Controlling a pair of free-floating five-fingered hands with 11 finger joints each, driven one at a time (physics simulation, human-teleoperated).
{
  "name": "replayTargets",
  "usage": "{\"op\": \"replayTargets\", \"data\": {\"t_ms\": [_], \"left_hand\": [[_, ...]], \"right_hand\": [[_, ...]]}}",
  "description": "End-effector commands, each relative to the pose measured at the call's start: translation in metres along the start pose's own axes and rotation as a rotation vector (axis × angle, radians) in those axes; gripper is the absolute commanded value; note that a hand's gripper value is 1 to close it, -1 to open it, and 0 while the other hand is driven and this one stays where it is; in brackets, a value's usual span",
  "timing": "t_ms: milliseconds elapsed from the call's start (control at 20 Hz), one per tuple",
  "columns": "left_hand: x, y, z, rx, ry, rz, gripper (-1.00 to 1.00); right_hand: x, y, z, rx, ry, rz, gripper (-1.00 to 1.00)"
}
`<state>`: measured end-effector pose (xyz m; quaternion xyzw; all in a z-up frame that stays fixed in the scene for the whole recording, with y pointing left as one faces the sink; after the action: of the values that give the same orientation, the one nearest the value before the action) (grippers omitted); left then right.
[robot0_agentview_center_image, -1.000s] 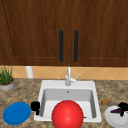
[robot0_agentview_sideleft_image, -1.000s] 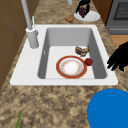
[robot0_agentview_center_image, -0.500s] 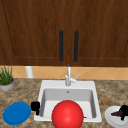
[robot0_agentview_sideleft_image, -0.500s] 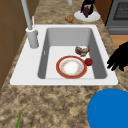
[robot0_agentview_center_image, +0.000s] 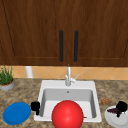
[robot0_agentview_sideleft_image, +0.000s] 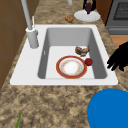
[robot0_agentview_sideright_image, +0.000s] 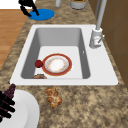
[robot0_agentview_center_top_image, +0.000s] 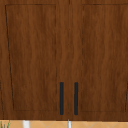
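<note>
the left hand (robot0_agentview_center_image: 35, 106) is hovering left of the sink (robot0_agentview_center_image: 45, 86), just beside one blue plate (robot0_agentview_center_image: 16, 113) on the table (robot0_agentview_center_image: 22, 91), fingers drooping loose, holding nothing. right of the sink, the right hand (robot0_agentview_center_image: 120, 107) is pinching one dark grape bunch (robot0_agentview_center_image: 113, 110), its long axis lying sideways, over one white plate (robot0_agentview_center_image: 113, 120). the side views are revealing one red-rimmed plate (robot0_agentview_sideleft_image: 71, 67) inside the sink; in the front view a red ball (robot0_agentview_center_image: 67, 114) is sitting before it.

No text, label, brand, number or sign can be read anywhere here. The cabinet doors (robot0_agentview_center_top_image: 64, 57), the sink (robot0_agentview_sideleft_image: 25, 75) and the plates look plain, though any fine print on them might be too blurred to make out.
</note>
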<state>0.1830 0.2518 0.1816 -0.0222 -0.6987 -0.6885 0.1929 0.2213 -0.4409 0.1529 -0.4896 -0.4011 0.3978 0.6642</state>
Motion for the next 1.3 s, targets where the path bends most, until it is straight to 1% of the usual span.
{"op": "replayTargets", "data": {"t_ms": [0,150,350,500,550,850,1250], "left_hand": [[0.000,0.000,0.000,0.000,0.000,0.000,0.00],[0.000,0.000,0.000,0.000,0.000,0.000,0.00],[0.000,0.000,0.000,0.000,0.000,0.000,0.00],[0.000,0.000,0.000,0.000,0.000,0.000,0.00],[0.000,0.000,0.000,0.000,0.000,0.000,0.00],[0.000,0.000,0.000,0.000,0.000,0.000,0.00],[0.000,0.000,0.000,0.000,0.000,0.000,0.00]], "right_hand": [[0.032,-0.021,0.012,-0.025,-0.005,-0.009,1.00],[0.051,-0.035,0.022,-0.012,-0.002,-0.002,1.00],[0.089,-0.047,0.030,-0.013,-0.001,0.001,1.00],[0.111,-0.047,0.032,-0.007,-0.001,0.008,1.00],[0.118,-0.048,0.031,-0.003,-0.008,0.002,1.00],[0.172,-0.046,0.031,-0.009,0.002,0.010,1.00],[0.240,-0.032,0.029,-0.019,0.004,0.024,1.00]]}}
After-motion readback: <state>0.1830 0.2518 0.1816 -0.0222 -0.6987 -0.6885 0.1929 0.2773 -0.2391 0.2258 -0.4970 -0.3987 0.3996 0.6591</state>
